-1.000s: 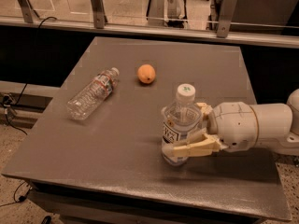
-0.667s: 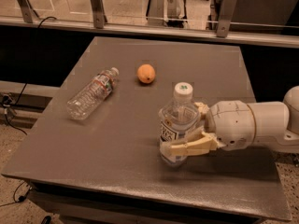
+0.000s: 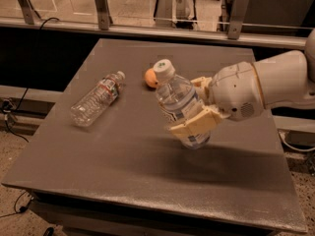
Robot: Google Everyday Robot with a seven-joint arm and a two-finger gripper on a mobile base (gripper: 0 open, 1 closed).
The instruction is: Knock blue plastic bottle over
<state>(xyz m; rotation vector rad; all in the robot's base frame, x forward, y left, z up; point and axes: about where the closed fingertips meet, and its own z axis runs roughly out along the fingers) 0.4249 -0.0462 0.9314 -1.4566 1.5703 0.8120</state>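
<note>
Clear plastic with a faint bluish tint, the blue plastic bottle [image 3: 176,95] is held in the gripper [image 3: 184,107], whose cream fingers [image 3: 194,125] close on it, one across its lower front and one behind its shoulder, over the right-centre of the grey table [image 3: 123,173]. It leans with its neck tipped up and to the left, away from the white arm. It is stout, with a wide white cap bearing a green mark and a white-and-dark label around its body.

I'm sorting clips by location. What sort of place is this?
Probably a robot lab: plain grey table, metal railing behind, loose floor cables. The gripper grips the tilted blue bottle mid-table.
</note>
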